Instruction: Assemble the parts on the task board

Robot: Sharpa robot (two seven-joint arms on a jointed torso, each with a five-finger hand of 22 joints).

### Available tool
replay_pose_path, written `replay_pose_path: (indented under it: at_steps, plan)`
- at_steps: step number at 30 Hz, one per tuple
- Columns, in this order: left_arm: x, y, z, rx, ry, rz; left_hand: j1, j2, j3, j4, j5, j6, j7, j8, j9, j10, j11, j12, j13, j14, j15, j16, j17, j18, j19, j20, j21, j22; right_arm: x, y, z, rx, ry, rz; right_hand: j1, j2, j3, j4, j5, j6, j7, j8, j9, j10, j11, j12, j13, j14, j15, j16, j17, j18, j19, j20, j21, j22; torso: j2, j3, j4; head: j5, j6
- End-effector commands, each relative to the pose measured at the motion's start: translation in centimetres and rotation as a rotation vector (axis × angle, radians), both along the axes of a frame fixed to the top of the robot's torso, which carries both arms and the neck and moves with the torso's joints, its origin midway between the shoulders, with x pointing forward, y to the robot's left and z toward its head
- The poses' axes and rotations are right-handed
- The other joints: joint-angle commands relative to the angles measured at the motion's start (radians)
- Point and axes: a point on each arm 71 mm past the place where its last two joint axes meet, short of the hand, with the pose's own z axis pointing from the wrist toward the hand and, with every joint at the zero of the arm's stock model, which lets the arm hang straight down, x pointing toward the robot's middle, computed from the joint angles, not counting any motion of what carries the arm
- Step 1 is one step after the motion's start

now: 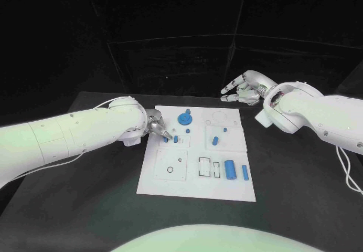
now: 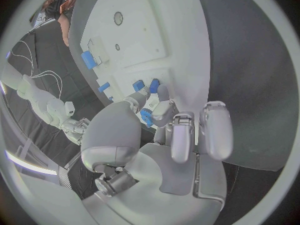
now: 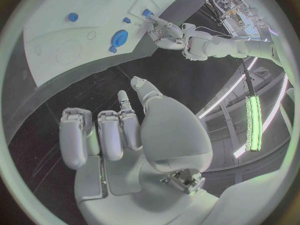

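Head view: the white task board [image 1: 198, 181] lies mid-frame on the black bench [image 1: 302, 178], and the left hand [image 1: 157, 128] reaches in from the left edge to the board's upper left corner, its fingertips [image 1: 166, 137] above a small blue part [image 1: 167, 139] just beside a second small blue piece [image 1: 175, 139]. From that hand the rest of the work lies to the right and lower in the frame: a round blue knob [image 1: 184, 118] just right of it, a short peg [image 1: 215, 140] at centre, two cylinders lying on their sides at lower right. The right hand [image 1: 243, 86] hovers off the board's upper right corner, fingers curled, holding nothing, so the left hand is plainly the nearer one. Left wrist view: the left hand's [image 2: 164, 116] thumb and a finger hover above the board near the small blue part [image 2: 147, 117]; I judge it not pinched, with the other fingers folded back. Right wrist view: the right hand [image 3: 119, 135] sits clear of the board's edge [image 3: 50, 60], loosely curled and empty, with the blue knob [image 3: 119, 36] well apart from it.
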Motion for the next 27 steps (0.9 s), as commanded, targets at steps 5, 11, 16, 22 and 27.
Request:
replay_pose_path:
  at_steps: [5, 11, 16, 22, 27]
  plan:
    - [0.2, 0.0, 0.1, 0.002, -0.013, 0.011, -0.019, 0.004, -0.058, 0.016, -0.003, -0.004, 0.005, 0.009, 0.001, 0.005, 0.001, -0.003, -0.001, 0.102, -0.008, 0.003, 0.263, 0.007, 0.009, -0.008, 0.000, 0.001, 0.0, 0.1, 0.1, -0.002, 0.001, 0.007, -0.015, -0.001, 0.007, 0.003, 0.005, 0.002, 0.002, -0.005, -0.002, 0.009, -0.004, -0.013, 0.137, 0.064, -0.007, -0.008, 0.066, 0.009, 0.014, -0.007, -0.008, 0.092, 0.000, 0.0000, -0.0006, 0.000, 0.001]
    - [0.2, 0.0, 0.3, -0.022, -0.032, 0.021, -0.023, 0.003, -0.108, 0.028, -0.003, -0.007, 0.004, 0.010, 0.001, 0.004, 0.000, -0.004, -0.002, 0.102, -0.008, 0.003, 0.263, 0.007, 0.010, -0.009, 0.000, 0.002, 0.0, 0.1, 0.1, -0.003, 0.001, 0.007, -0.016, -0.001, 0.007, 0.003, 0.005, 0.001, 0.003, -0.005, -0.002, 0.008, -0.004, -0.015, 0.135, 0.063, -0.007, -0.010, 0.064, 0.009, 0.013, -0.006, -0.009, 0.089, 0.000, -0.0003, 0.0004, 0.000, 0.000]
    - [0.3, 0.4, 0.7, -0.096, -0.087, 0.072, -0.025, -0.007, -0.170, 0.043, -0.003, -0.017, 0.005, 0.007, -0.002, -0.001, 0.002, -0.008, -0.008, 0.102, -0.010, 0.003, 0.263, 0.009, 0.007, -0.010, -0.007, -0.007, 0.1, 0.1, 0.1, -0.003, 0.002, 0.007, -0.017, -0.001, 0.008, 0.004, 0.005, 0.001, 0.003, -0.005, -0.002, 0.007, -0.004, -0.017, 0.134, 0.062, -0.007, -0.011, 0.061, 0.009, 0.012, -0.006, -0.010, 0.088, 0.000, -0.0005, 0.0009, 0.000, 0.000]
    - [0.5, 0.8, 1.8, -0.267, -0.202, 0.131, 0.037, 0.033, -0.219, 0.053, 0.001, -0.130, 0.050, -0.061, -0.039, -0.174, 0.038, -0.221, -0.273, 0.102, 0.016, 0.003, 0.263, 0.034, -0.046, 0.007, -0.116, -0.148, 0.1, 0.1, 0.1, -0.004, 0.001, 0.004, -0.018, -0.001, 0.008, 0.004, 0.005, 0.000, 0.003, -0.006, -0.002, 0.006, -0.004, -0.018, 0.132, 0.062, -0.007, -0.012, 0.058, 0.010, 0.011, -0.006, -0.011, 0.086, 0.000, 0.0001, 0.0007, -0.003, 0.004]
    - [0.7, 0.1, 2.7, -0.392, -0.304, 0.080, 0.199, 0.069, -0.214, -0.003, 0.005, -0.206, 0.103, -0.138, -0.105, -0.316, 0.086, -0.344, -0.386, 0.078, 0.056, -0.042, 0.196, 0.053, -0.095, 0.041, -0.213, -0.268, 0.1, 0.0, 0.1, -0.004, 0.001, 0.000, -0.018, 0.000, 0.010, 0.005, 0.006, 0.000, 0.003, -0.006, -0.002, 0.005, -0.004, -0.019, 0.132, 0.061, -0.007, -0.013, 0.058, 0.010, 0.011, -0.006, -0.011, 0.086, 0.000, 0.0007, -0.0016, -0.001, 0.008]
